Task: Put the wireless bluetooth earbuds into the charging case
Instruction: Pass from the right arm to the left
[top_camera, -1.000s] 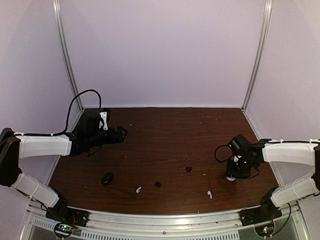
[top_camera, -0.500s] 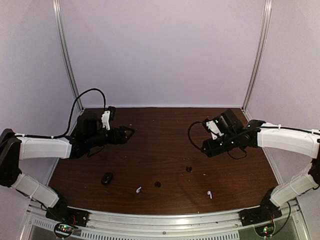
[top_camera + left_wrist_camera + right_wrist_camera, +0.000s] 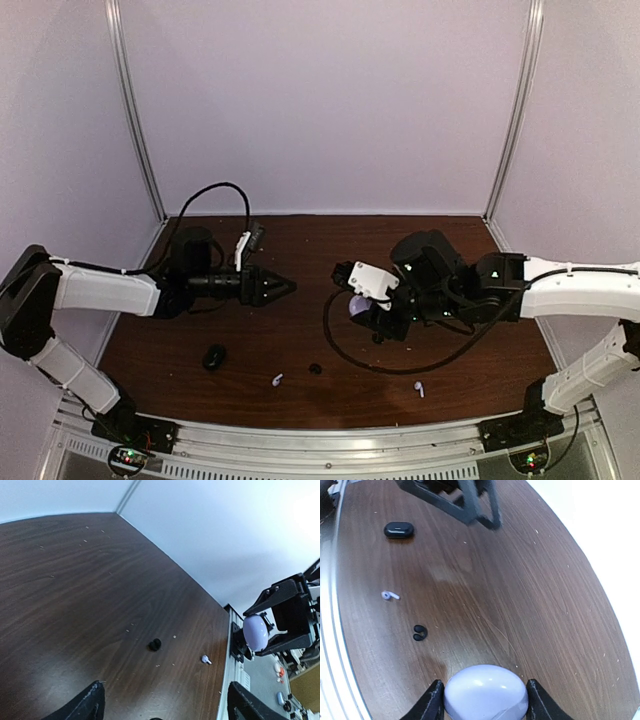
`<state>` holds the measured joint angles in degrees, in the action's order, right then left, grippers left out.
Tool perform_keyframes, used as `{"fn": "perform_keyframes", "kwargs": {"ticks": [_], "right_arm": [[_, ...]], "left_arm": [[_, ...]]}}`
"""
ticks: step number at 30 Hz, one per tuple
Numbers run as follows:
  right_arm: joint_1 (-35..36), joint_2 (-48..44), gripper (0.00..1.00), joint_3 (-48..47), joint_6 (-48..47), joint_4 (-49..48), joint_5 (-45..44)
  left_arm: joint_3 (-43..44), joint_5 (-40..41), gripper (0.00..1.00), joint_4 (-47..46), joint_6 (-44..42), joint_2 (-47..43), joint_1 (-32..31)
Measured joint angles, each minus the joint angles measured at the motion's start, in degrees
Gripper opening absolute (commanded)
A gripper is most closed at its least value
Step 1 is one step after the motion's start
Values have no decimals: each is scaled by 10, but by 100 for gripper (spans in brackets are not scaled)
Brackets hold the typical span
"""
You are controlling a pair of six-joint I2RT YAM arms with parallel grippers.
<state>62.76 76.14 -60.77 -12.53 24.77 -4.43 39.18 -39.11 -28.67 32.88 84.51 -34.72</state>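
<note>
Dark wood table [image 3: 320,245], pale walls. My right gripper [image 3: 485,700] is clamped on a white case [image 3: 485,686], held above the table. Ahead of it, to its left, lie a black bud [image 3: 420,632] and a white bud [image 3: 390,595], with a black case [image 3: 399,529] farther out. My left gripper [image 3: 165,690] faces it, jaws spread wide and empty.

Overhead, the light is soft and even, with faint shadows on the dark table [image 3: 320,240]. The left wrist view blows out white at 2 o'clock. The right wrist view glares at 3 o'clock; the charging case [image 3: 486,692] at 6 o'clock is soft-focused.
</note>
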Motion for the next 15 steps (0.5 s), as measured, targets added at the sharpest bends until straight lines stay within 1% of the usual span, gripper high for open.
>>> {"fn": "perform_keyframes", "kwargs": {"ticks": [2, 5, 11, 15], "right_arm": [[27, 7, 21, -10, -28, -1, -10], [48, 22, 21, -21, -59, -1, -24], [70, 38, 21, -28, -92, 3, -49], [83, 45, 21, -29, -103, 5, -66]], "left_arm": [[19, -19, 82, 10, -3, 17, -21], [47, -41, 79, 30, -12, 35, -58], [78, -64, 73, 46, -29, 53, -115], [90, -76, 68, 50, -34, 62, -139]]}}
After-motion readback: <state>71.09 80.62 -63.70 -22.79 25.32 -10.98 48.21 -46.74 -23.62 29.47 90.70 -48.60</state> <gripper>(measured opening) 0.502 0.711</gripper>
